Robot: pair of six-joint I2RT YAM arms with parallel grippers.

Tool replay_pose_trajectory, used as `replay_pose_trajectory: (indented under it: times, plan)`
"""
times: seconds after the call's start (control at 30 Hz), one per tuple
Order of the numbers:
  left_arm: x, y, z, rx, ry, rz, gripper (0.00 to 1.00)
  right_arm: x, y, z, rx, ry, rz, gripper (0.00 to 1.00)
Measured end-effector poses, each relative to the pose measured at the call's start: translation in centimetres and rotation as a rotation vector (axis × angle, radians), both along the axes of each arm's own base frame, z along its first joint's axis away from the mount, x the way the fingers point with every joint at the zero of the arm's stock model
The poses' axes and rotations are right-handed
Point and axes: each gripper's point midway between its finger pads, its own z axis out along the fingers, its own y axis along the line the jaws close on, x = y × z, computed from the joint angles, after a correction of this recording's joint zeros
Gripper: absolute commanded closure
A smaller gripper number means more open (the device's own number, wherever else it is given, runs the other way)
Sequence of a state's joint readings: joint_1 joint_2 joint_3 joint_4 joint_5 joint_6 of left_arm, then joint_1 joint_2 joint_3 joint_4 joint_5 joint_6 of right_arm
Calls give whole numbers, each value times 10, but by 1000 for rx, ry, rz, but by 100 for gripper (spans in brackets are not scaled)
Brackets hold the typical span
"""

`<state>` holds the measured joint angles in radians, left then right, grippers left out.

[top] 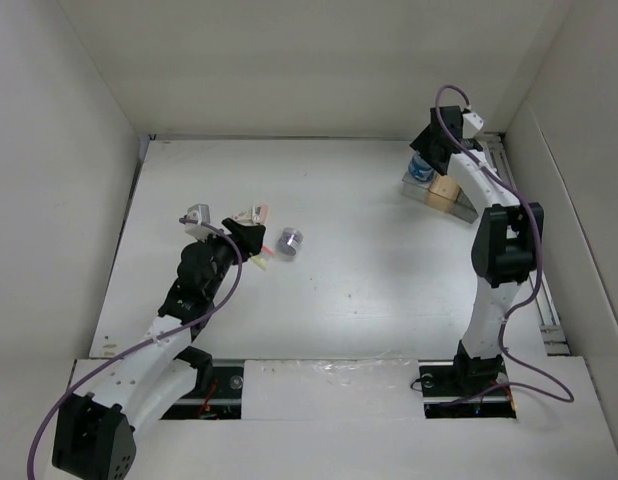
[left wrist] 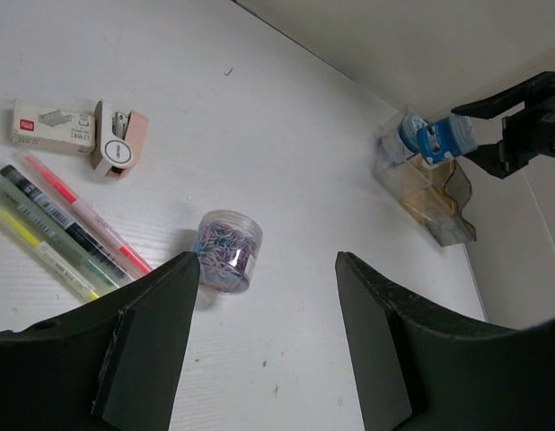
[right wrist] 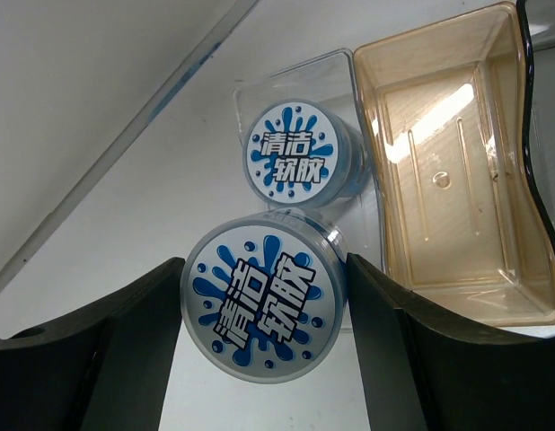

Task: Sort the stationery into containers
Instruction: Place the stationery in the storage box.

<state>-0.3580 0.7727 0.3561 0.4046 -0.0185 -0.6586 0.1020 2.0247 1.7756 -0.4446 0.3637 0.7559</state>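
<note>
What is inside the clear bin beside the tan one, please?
One blue tub of cleaning gel sits in the clear bin. A second tub, gripped in the right claw, hides the bin's near part.

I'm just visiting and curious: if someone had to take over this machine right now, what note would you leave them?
Left gripper: open, empty, above the table beside the clip jar.
Right gripper: shut on a blue tub of cleaning gel, over the clear bin's edge.
Done: the other blue tub sits in the clear bin; the tan bin is empty.
To do: release the held tub, then bin the clip jar and pens; stapler and staple box also lie loose.
</note>
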Motion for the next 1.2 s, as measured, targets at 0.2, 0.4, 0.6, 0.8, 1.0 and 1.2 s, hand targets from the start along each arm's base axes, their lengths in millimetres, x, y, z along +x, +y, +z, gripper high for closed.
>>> replay_pose_trajectory:
  times: [0.2, 0.4, 0.6, 0.8, 1.0, 1.2]
  plan:
    - [1, -1, 3, -3, -7, -4, 41, 1, -1, 0, 4, -1, 1, 62]
    - [1, -1, 3, -4, -8, -6, 41, 1, 0, -6, 2, 10, 1, 62]
    - [1, -2, 3, -4, -8, -7, 40, 1, 0, -14, 1, 26, 1, 61]
    - [1, -2, 3, -4, -8, -7, 40, -1, -2, -27, -5, 55, -3, 61]
    - [1, -2, 3, -4, -8, -7, 40, -6, -4, -36, -12, 79, -16, 54]
    - [1, -1, 3, -3, -8, -6, 40, -8, -6, -40, -19, 93, -25, 22]
